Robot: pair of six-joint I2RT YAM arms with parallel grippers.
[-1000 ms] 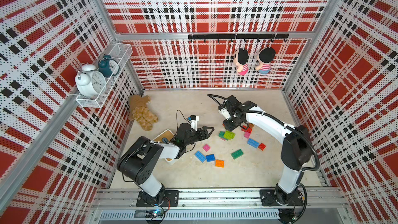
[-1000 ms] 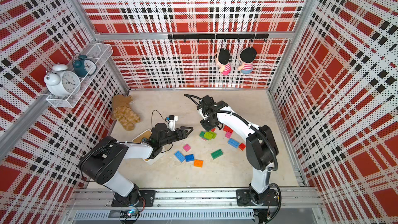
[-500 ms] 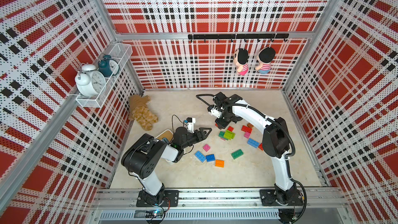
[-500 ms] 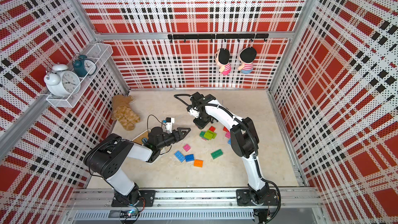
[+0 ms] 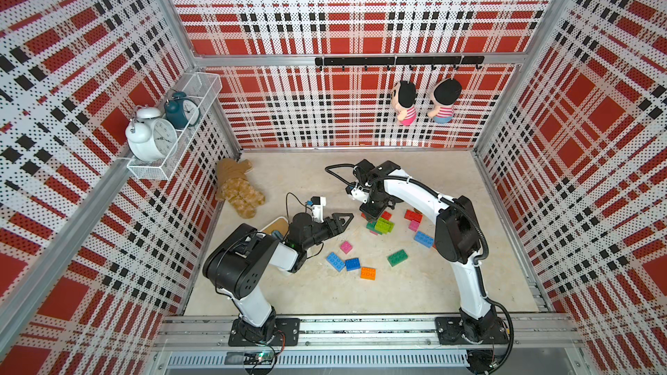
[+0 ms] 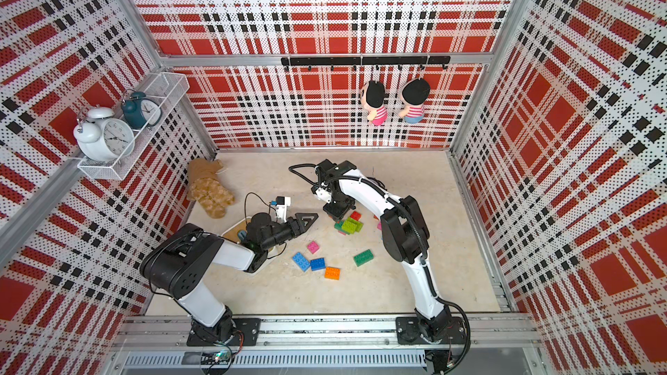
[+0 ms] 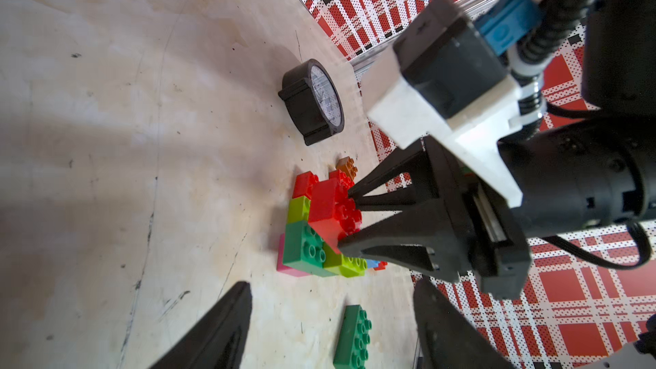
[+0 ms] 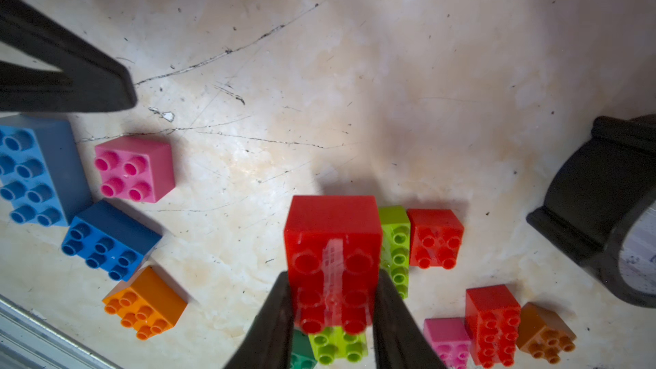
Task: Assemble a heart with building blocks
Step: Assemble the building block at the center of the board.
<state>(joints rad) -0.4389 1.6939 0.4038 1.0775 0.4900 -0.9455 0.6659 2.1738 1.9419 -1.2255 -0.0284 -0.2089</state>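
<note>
Nearest the rail, on the counter (image 5: pixel 325 294): loose spares only, namely an orange block (image 5: pixel 367 273), blue blocks (image 5: pixel 352 264), a green block (image 5: pixel 397 257) and a pink block (image 5: pixel 345 246), all lying apart from the build.

Just beyond them, to the left: left tool (image 5: pixel 343 218), spread open and empty, hovering low and pointing toward the build.

Further in and to the right: right tool (image 8: pixel 333 278), clamped on a red block (image 8: pixel 332 239), poised over the build (image 5: pixel 380 226) of green, lime and pink pieces.

Looks like the placing step, with most of the heart yet to go. Calls next for lining the block up with the studs below, then pressing straight down before letting go. Probably worth bracing the build with the free tool, being loose on the counter. Cannot tell whether already touching the studs.

Right of the build: stray blocks (image 8: pixel 493 324) in red, pink and brown, close by, so little slack on that side.

Past the build, seen only from the wrists: black drum with a pale face, near enough to mind when backing away.

Farther still: open counter across the far middle and left, with a plush toy (image 5: pixel 238 189) in the far left corner, well clear.
</note>
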